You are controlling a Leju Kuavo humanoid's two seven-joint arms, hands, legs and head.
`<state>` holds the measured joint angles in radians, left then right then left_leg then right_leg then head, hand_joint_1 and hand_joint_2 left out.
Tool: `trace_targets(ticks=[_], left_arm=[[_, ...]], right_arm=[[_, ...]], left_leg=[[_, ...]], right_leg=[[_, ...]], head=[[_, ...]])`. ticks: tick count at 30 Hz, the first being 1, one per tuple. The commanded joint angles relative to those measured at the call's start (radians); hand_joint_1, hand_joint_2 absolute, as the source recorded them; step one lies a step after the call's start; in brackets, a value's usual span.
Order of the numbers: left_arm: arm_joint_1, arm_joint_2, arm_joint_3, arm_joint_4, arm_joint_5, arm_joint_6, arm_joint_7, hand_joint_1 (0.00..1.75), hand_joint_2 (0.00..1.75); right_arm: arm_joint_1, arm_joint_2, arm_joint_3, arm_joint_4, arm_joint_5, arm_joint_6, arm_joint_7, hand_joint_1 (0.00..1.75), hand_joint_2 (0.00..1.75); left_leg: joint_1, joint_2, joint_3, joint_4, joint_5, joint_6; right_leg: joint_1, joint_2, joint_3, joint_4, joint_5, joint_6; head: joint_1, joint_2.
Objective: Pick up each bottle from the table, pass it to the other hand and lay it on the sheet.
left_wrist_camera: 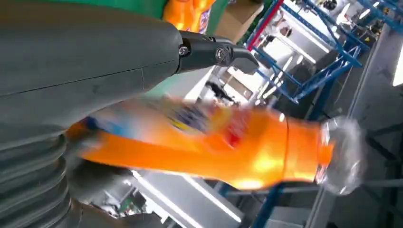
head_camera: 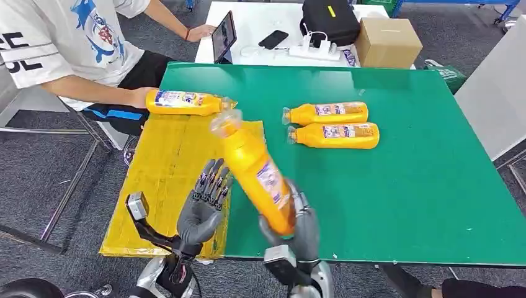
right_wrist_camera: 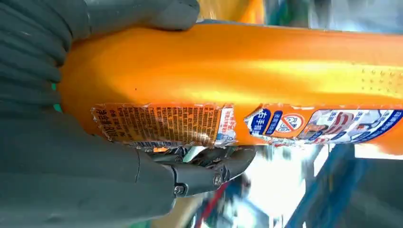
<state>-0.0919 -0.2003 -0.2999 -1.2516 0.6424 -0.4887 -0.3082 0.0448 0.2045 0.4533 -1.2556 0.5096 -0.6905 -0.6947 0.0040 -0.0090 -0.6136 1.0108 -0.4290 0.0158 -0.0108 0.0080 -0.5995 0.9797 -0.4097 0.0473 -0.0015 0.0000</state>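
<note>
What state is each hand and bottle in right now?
Right hand: grips the raised bottle, tilted.
Left hand: open beside it, holding nothing.
Two bottles: lying on the green table.
Fourth bottle: on its side, under a person's hand.

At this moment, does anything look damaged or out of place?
The held bottle's label is torn and ragged along its edges. A person's hand rests on the bottle at the sheet's far edge. Nothing spilled.
</note>
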Motion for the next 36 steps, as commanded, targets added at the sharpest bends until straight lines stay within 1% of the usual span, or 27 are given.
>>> trace_targets(ticks=[1,4,5,7,9,10,11,16,19,20,21,22,23,24,25,26,28,29,34,35,36], left_arm=[[-0.039,0.066,-0.064,0.061,-0.008,0.002,0.008,0.0,1.75],[-0.049,0.067,-0.071,0.085,-0.016,0.011,0.008,0.0,1.75],[-0.049,0.067,-0.071,0.085,-0.016,0.011,0.008,0.0,1.75],[-0.058,0.073,-0.081,0.102,-0.023,0.019,0.012,0.0,1.75],[-0.076,0.078,-0.092,0.145,-0.051,0.053,0.02,0.0,1.75],[-0.082,0.077,-0.094,0.161,-0.059,0.063,0.021,0.0,1.75],[-0.088,0.077,-0.099,0.179,-0.065,0.066,0.022,0.0,1.75],[-0.102,0.078,-0.11,0.204,-0.176,0.153,-0.018,0.0,1.75],[-0.102,0.076,-0.106,0.201,-0.18,0.157,-0.018,0.0,1.75],[-0.101,0.076,-0.105,0.201,-0.181,0.156,-0.018,0.0,1.75],[-0.101,0.077,-0.106,0.201,-0.182,0.154,-0.017,0.0,1.75],[-0.099,0.073,-0.097,0.206,-0.158,0.129,-0.009,0.0,1.75],[-0.095,0.072,-0.091,0.203,-0.145,0.116,-0.013,0.0,1.75],[-0.095,0.072,-0.091,0.203,-0.145,0.116,-0.013,0.1,1.75],[-0.087,0.066,-0.075,0.193,-0.104,0.084,-0.014,1.75,1.75],[-0.08,0.062,-0.066,0.183,-0.069,0.057,-0.007,1.75,1.75],[-0.066,0.059,-0.053,0.152,-0.018,0.025,-0.001,1.75,1.75],[-0.062,0.06,-0.053,0.141,-0.014,0.024,0.002,1.75,1.75],[-0.034,0.058,-0.043,0.085,0.096,-0.035,0.039,1.75,1.75],[-0.027,0.059,-0.044,0.075,0.097,-0.032,0.039,1.75,1.75],[-0.023,0.061,-0.045,0.07,0.097,-0.031,0.039,1.75,1.75]], right_arm=[[-0.117,-0.026,0.185,0.326,-0.003,-0.002,-0.003,1.75,1.75],[-0.122,-0.018,0.199,0.34,0.005,0.005,-0.003,1.75,1.75],[-0.122,-0.018,0.199,0.34,0.005,0.005,-0.003,1.75,1.75],[-0.129,-0.02,0.216,0.345,0.013,-0.003,-0.003,1.75,1.75],[-0.13,-0.011,0.205,0.34,0.024,-0.008,-0.003,1.75,1.75],[-0.132,-0.01,0.204,0.342,0.027,-0.008,-0.003,1.75,1.75],[-0.135,-0.008,0.202,0.347,0.032,-0.008,-0.003,1.75,1.75],[-0.138,0.003,0.208,0.381,0.039,-0.006,-0.003,1.75,1.75],[-0.139,0.004,0.216,0.39,0.04,-0.004,-0.003,1.75,1.75],[-0.141,0.004,0.219,0.395,0.041,0.0,-0.003,1.75,1.75],[-0.141,0.005,0.221,0.398,0.04,0.001,-0.003,1.75,1.75],[-0.147,0.005,0.231,0.409,0.035,0.007,-0.003,1.75,1.75],[-0.15,0.005,0.236,0.417,0.032,0.013,-0.003,1.75,1.75],[-0.15,0.005,0.236,0.417,0.032,0.013,-0.003,1.75,1.75],[-0.156,0.006,0.238,0.435,0.029,0.021,-0.003,1.75,1.75],[-0.159,0.004,0.24,0.44,0.027,0.029,-0.003,1.75,1.75],[-0.164,0.003,0.242,0.452,0.03,0.044,-0.003,1.75,1.75],[-0.164,0.002,0.241,0.451,0.03,0.046,-0.003,1.75,1.75],[-0.169,0.005,0.23,0.477,0.052,0.081,-0.003,1.75,1.75],[-0.169,0.007,0.229,0.481,0.057,0.082,-0.003,1.75,1.75],[-0.169,0.008,0.227,0.483,0.059,0.082,-0.003,1.75,1.75]], left_leg=[[0.001,0.003,0.004,-0.002,-0.001,0.0],[0.001,0.002,0.004,-0.001,-0.001,0.0],[0.001,0.002,0.006,-0.002,-0.002,-0.001],[0.0,0.0,0.003,-0.001,0.0,-0.001],[0.0,0.0,0.002,-0.001,0.0,0.0],[0.001,0.001,0.006,-0.002,-0.001,-0.001],[0.0,0.0,0.002,-0.001,0.0,-0.001],[0.0,0.001,0.004,-0.001,-0.001,-0.001],[0.0,0.001,0.002,-0.001,-0.001,0.0],[0.001,0.001,0.007,-0.001,-0.003,-0.001],[0.0,0.001,0.002,-0.001,-0.001,0.0],[0.001,0.002,0.005,-0.001,-0.002,-0.001],[0.0,0.002,0.003,-0.001,-0.001,-0.001],[0.0,0.002,0.003,-0.001,-0.001,-0.001],[0.0,0.001,0.001,-0.001,-0.001,0.0],[0.001,0.001,0.003,-0.001,-0.001,-0.001],[0.0,0.001,0.001,-0.001,0.0,0.0],[0.0,0.002,0.003,-0.001,-0.002,-0.001],[0.0,0.001,0.0,0.0,-0.001,0.0],[0.001,0.002,0.006,0.0,-0.003,-0.001],[0.0,0.001,0.001,0.0,-0.001,0.0]], right_leg=[[0.001,0.002,0.004,-0.002,0.0,-0.001],[0.001,0.001,0.003,-0.002,0.0,-0.001],[0.001,0.0,0.006,-0.003,-0.001,-0.002],[0.0,-0.001,0.003,-0.002,0.0,-0.001],[0.0,-0.001,0.001,-0.001,0.0,-0.001],[0.001,-0.001,0.006,-0.002,-0.001,-0.003],[0.0,-0.001,0.002,-0.002,0.0,-0.001],[0.0,-0.001,0.003,-0.002,-0.001,-0.001],[0.0,-0.001,0.001,-0.001,-0.001,-0.001],[0.002,-0.002,0.007,-0.002,-0.002,-0.002],[0.0,-0.001,0.002,-0.001,-0.001,-0.001],[0.001,0.0,0.004,-0.002,-0.001,-0.002],[0.001,0.0,0.003,-0.001,-0.001,-0.001],[0.001,0.0,0.002,-0.002,-0.001,-0.001],[0.0,0.0,0.001,-0.001,0.0,-0.001],[0.001,0.0,0.003,-0.001,-0.001,-0.002],[0.0,0.0,0.0,-0.001,0.0,-0.001],[0.001,0.0,0.003,-0.001,-0.001,-0.002],[0.0,0.0,0.0,-0.001,-0.001,-0.001],[0.002,-0.001,0.006,-0.001,-0.003,-0.002],[0.001,0.0,0.0,-0.001,-0.001,-0.001]], head=[[0.0,0.0],[0.0,0.0],[0.0,0.0],[0.001,0.0],[0.0,0.0],[0.001,0.0],[0.0,0.0],[0.0,0.0],[0.0,0.0],[0.0,0.0],[0.0,0.0],[0.0,0.0],[0.0,0.0],[0.0,0.0],[0.001,0.0],[0.0,0.0],[0.0,0.0],[0.0,0.0],[0.0,0.0],[0.0,0.0],[0.0,0.0]])
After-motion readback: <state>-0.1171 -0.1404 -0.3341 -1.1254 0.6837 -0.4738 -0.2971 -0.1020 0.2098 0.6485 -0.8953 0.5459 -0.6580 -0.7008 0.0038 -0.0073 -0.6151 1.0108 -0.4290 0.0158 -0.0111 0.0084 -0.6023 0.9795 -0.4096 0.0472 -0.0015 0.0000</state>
